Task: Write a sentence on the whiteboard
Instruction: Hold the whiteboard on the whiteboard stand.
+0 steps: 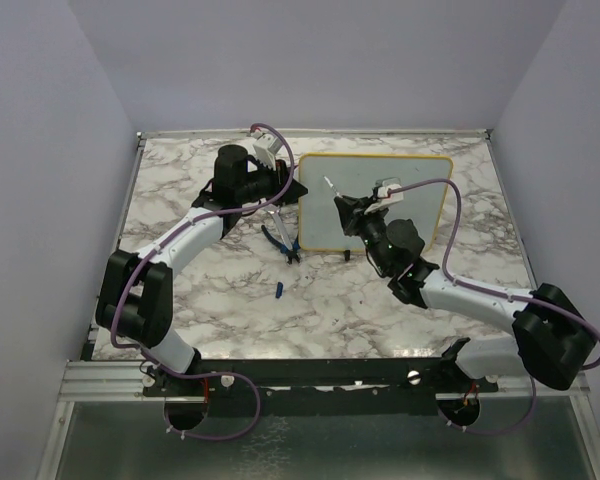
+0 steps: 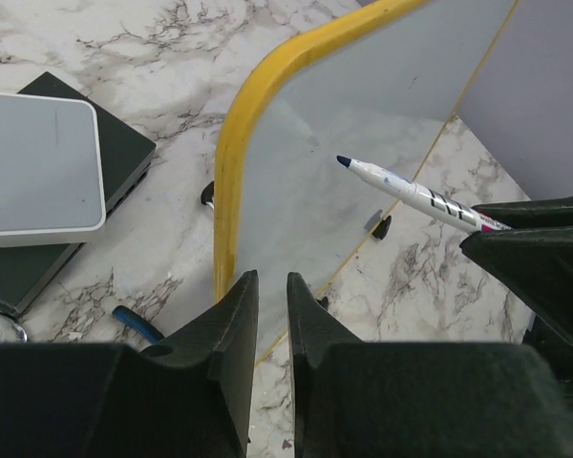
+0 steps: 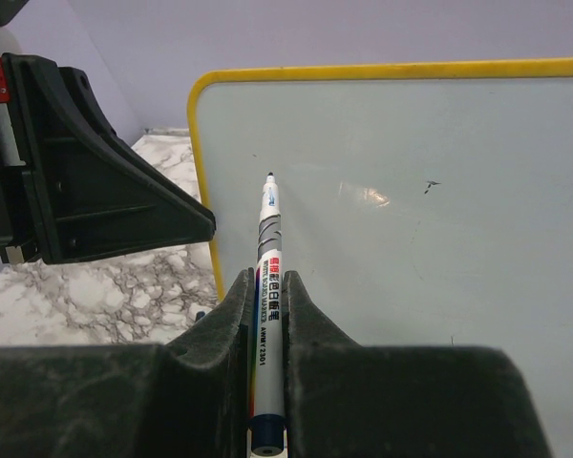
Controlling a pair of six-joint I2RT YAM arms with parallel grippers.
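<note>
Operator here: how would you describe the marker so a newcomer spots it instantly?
Find the whiteboard, the yellow-framed board at the far side of the marble table. Over its left half the right end effector is shut on the marker: a slim white pen with a dark tip and printed barrel, unlike the blue-handled pliers lying off the board's left edge.

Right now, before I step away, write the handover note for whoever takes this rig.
Left hand: jaws nearly together at the left edge of the whiteboard; grip unclear.
Right hand: shut on the uncapped marker, tip aimed at the board, contact unclear.
Done: marker in hand, uncapped; board shows only a tiny mark.
Left: write the whole sentence.
</note>
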